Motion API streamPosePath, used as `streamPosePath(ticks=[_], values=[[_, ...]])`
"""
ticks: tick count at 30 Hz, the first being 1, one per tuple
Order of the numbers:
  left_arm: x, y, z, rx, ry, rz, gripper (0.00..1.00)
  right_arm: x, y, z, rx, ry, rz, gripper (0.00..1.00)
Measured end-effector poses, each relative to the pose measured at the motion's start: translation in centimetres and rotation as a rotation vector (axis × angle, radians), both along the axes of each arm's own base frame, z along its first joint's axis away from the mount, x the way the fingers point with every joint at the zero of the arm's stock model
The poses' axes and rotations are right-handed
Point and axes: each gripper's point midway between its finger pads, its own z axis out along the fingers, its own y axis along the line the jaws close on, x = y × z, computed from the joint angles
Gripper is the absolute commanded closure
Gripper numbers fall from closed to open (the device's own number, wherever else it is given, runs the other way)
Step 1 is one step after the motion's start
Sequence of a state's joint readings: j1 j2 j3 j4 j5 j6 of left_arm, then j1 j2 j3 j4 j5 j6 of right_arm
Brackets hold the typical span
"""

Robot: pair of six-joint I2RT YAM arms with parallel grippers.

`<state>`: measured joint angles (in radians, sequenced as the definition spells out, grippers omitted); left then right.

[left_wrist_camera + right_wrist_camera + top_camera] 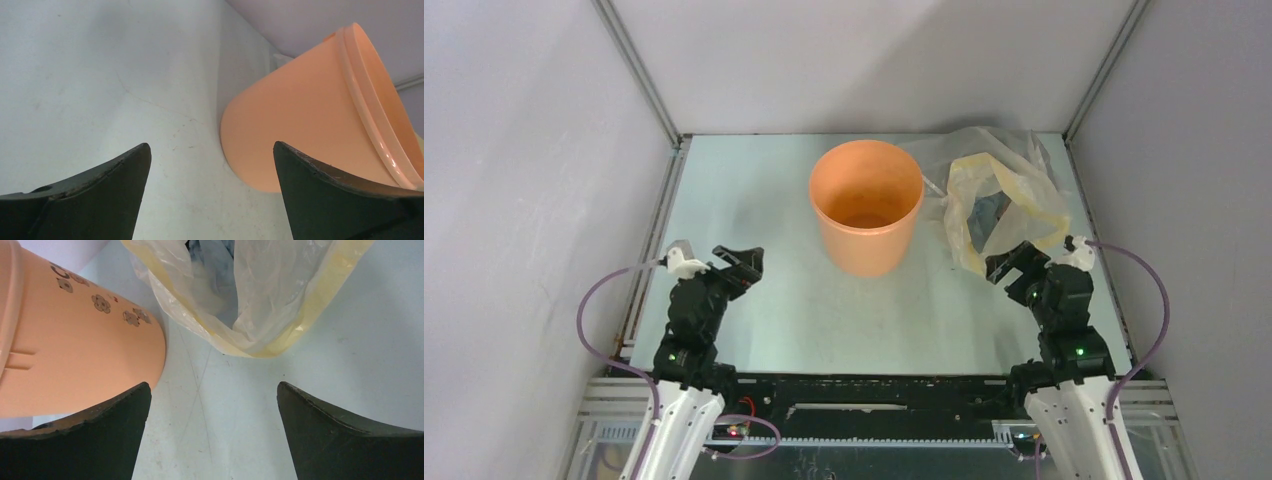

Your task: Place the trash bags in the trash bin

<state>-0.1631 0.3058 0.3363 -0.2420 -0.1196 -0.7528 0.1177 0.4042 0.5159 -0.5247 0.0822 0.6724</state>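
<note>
Shows the right end effector (212,390) spread wide and empty, well above the surface (350,365), aimed at the clear-and-yellow bundle (280,315) just ahead. Shows the left end effector (210,147) likewise apart, holding nothing, facing the trash bin (300,115). Places the trash bag (215,270), pale blue-grey film, seemingly inside the bundle's folds, beside the bin, not in it. Expect light, limp, slippery stuff: pinch a gathered wrinkle, not a flat sheet. Finds small flower stickers (100,302) on the bin; no readable writing.
</note>
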Motion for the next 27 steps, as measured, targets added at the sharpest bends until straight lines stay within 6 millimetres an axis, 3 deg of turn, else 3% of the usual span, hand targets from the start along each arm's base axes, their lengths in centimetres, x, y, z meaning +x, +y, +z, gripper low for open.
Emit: streamPosePath(ticks=[6,10,14,20,27], values=[[0.2,-2.0,-0.6,-0.027,-0.018,-0.105,0.00,0.4,0.2,-1.7,0.008,0.085,0.036,0.35],[0.5,-3.5,-1.3,-0.045,-0.031,-0.186,0.00,1.2,0.4,-2.1,0.013,0.099,0.050,0.46],[0.6,-4.8,-1.9,-0.057,-0.039,-0.261,0.01,2.6,0.6,-2.1,0.006,0.088,0.063,0.46],[0.8,-5.8,-1.1,-0.047,-0.077,-0.321,0.02,5.2,1.9,-2.8,-0.101,0.086,0.099,0.50],[0.7,-6.4,-0.6,-0.002,-0.116,-0.375,0.03,9.8,2.0,-3.5,-0.234,0.106,0.075,0.55]])
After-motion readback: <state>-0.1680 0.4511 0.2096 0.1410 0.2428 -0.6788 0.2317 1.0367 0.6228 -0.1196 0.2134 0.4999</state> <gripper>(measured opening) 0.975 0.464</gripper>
